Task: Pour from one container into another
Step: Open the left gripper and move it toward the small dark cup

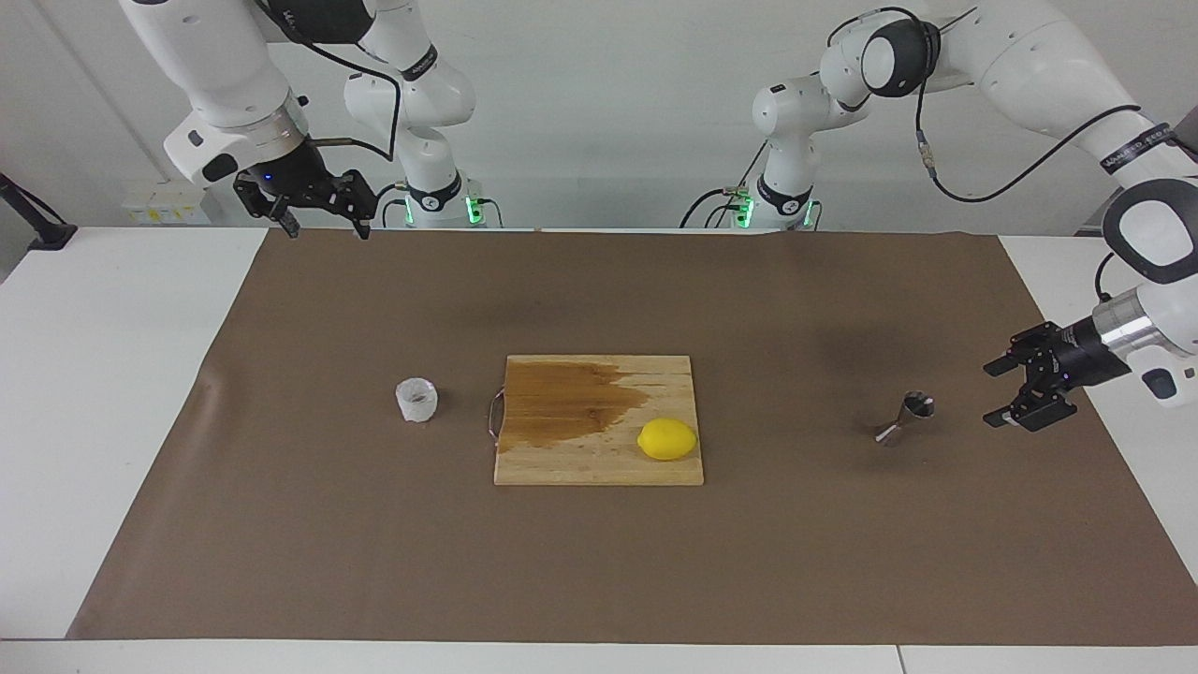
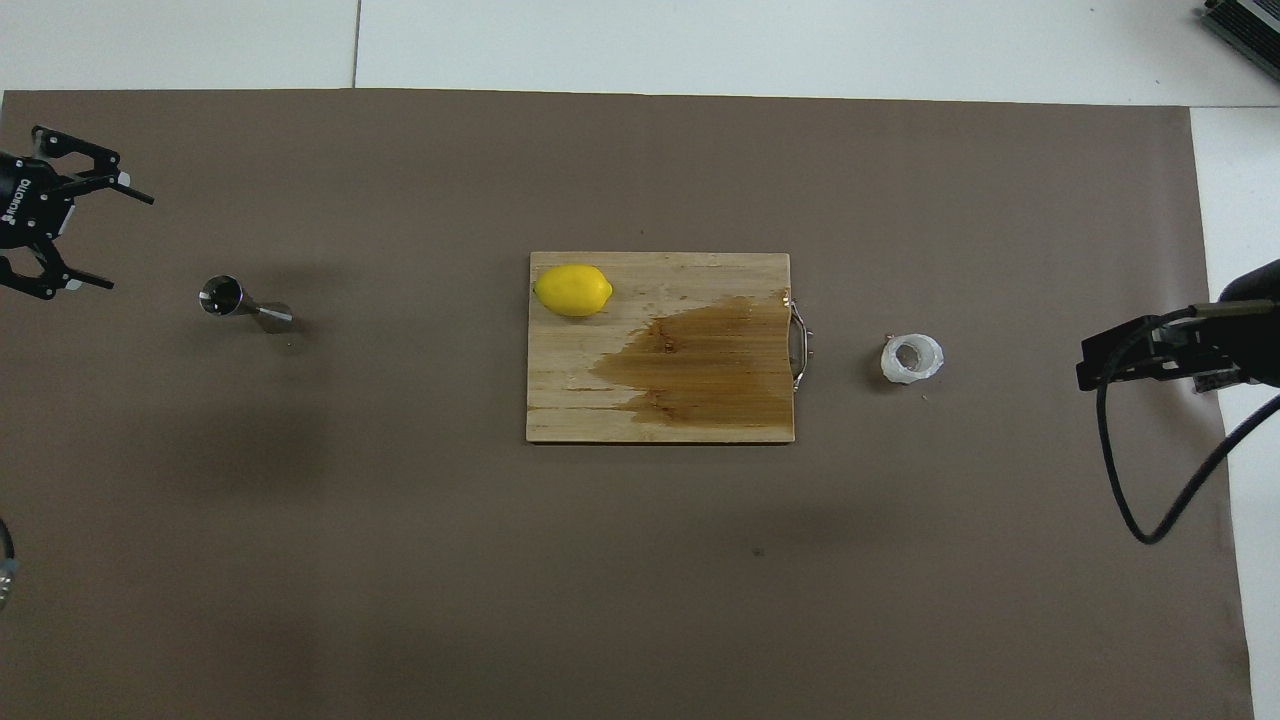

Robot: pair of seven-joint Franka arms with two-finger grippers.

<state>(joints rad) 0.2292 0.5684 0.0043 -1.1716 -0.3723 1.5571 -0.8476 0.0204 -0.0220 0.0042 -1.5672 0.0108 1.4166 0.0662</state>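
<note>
While the right gripper (image 1: 323, 225) waits spread, the left gripper (image 1: 994, 393) sits released at the jigger's (image 1: 906, 417) 3 o'clock, cup (image 1: 416, 400) untouched.

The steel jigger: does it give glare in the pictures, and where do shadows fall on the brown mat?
Facing view: the jigger shows small bright highlights on its rim, and a soft dark shadow lies on the brown mat nearer to the robots than it. Overhead view: the jigger's mouth glints, with a diffuse shadow nearer to the robots; the left gripper stands open beside it.
</note>
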